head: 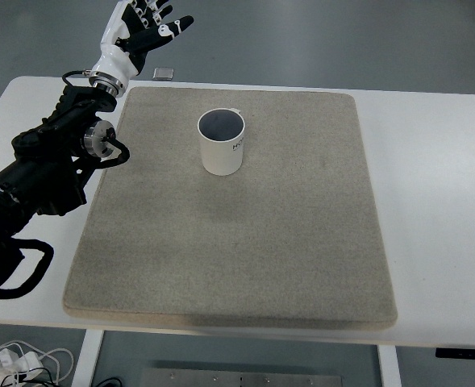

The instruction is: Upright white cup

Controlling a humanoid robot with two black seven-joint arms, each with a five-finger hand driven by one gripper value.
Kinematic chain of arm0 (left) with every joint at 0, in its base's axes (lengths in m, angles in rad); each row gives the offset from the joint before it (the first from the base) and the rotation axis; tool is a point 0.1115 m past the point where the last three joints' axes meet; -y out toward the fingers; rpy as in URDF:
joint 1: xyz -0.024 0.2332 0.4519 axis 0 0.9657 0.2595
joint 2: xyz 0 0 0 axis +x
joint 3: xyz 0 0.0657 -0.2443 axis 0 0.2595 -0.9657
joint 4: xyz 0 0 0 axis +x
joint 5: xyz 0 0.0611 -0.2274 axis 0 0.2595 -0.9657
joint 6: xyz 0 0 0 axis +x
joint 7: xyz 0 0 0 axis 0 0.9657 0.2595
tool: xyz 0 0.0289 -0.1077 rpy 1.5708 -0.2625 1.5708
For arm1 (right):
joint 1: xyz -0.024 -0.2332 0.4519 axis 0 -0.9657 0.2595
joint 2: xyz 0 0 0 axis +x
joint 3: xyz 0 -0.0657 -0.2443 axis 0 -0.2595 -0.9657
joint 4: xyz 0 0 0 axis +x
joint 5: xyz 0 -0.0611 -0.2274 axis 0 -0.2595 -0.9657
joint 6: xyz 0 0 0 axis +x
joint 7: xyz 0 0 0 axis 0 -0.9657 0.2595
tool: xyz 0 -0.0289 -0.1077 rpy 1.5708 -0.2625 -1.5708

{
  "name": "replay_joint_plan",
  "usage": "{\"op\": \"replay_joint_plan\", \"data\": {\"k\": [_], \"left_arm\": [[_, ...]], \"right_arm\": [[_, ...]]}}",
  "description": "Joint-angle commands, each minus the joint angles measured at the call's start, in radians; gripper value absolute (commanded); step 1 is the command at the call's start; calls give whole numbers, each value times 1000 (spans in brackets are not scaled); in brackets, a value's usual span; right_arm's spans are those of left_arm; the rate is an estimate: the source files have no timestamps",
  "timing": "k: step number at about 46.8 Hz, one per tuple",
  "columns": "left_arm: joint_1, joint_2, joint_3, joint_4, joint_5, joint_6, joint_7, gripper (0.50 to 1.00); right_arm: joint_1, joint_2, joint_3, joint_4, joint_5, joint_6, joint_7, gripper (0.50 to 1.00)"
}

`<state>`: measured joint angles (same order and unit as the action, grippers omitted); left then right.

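The white cup stands upright on the beige mat, toward its far middle, with its open mouth facing up. My left hand is raised high at the top left of the picture, well clear of the cup, with its fingers spread and holding nothing. The black left arm runs down to the left edge. The right arm is out of view.
The mat lies on a white table. A small grey square object lies just beyond the table's far edge near the mat's far left corner. Cables hang below the table at bottom left.
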<state>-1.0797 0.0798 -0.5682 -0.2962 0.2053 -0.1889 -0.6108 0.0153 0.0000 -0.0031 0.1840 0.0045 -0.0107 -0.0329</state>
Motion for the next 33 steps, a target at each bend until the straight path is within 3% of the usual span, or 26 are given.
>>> {"op": "replay_joint_plan", "data": {"k": [1,12,18,22,33], "left_arm": [[4,0,-1,2,-85,0,0,990],[18,0,-5,2,-299,0,0,990],[23,-2,-7,3,-434,2,166,992],[26,-3,-12,17,-517,2,246,992],[43,-9,-53,43,-635,-47,373,992]], "right_arm": [[0,0,0,0,0,0,1,952],[0,0,6,0,0,0,1,952],[0,0,8,0,0,0,1,952],[0,0,6,0,0,0,1,952],[-5,0,0,0,0,0,1,952]]}}
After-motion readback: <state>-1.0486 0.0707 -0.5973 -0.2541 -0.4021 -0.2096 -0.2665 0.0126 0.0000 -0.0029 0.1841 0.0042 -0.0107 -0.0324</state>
